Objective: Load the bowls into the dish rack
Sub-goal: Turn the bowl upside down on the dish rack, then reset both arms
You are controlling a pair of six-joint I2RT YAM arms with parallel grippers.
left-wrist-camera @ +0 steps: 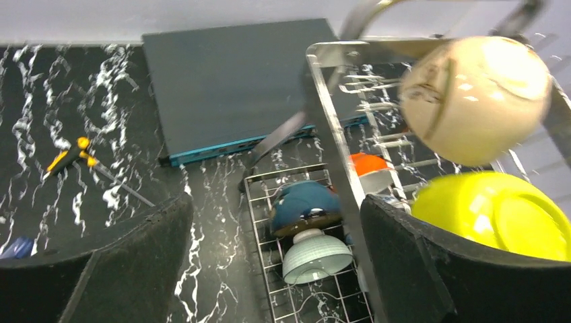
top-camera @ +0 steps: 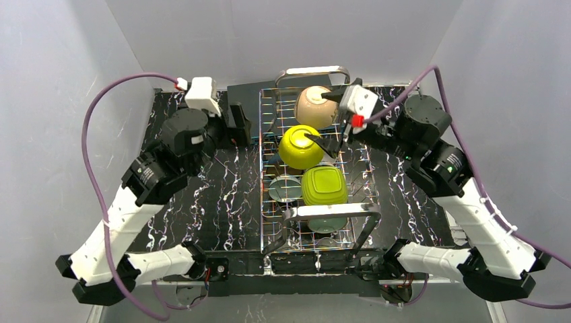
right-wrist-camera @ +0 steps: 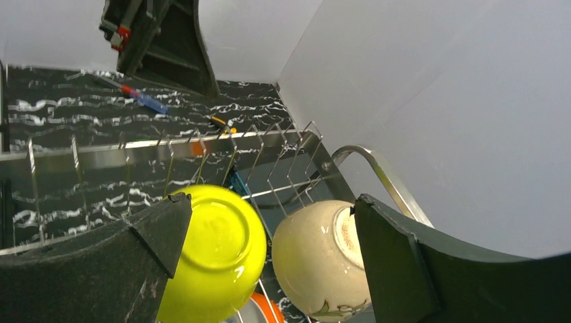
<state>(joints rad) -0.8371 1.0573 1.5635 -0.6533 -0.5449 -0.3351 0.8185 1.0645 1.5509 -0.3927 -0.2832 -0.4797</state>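
The black table [top-camera: 222, 182] holds the dish rack [top-camera: 269, 128], and the bowls [top-camera: 324, 186] I can see sit inside it. The right gripper [top-camera: 326, 120] hangs wide open and empty, just above the beige bowl [top-camera: 315, 106] at the far end. The left gripper [top-camera: 239, 124] is open and empty too, beside the rack and farther from that bowl.

The dish rack [top-camera: 367, 176] stands in the middle of the worktop [top-camera: 222, 195], its length running near to far. Inside it, four bowls line up: the farthest bowl [top-camera: 314, 106], the round bowl [top-camera: 300, 147] just before it, then the squarish bowl [top-camera: 324, 186], then the nearest bowl [top-camera: 328, 223]. A small bowl [top-camera: 285, 188] sits left of the squarish one. A flat box [top-camera: 246, 93] lies behind the rack's far left corner. The right claw [top-camera: 326, 120] hangs over the rack's far end.
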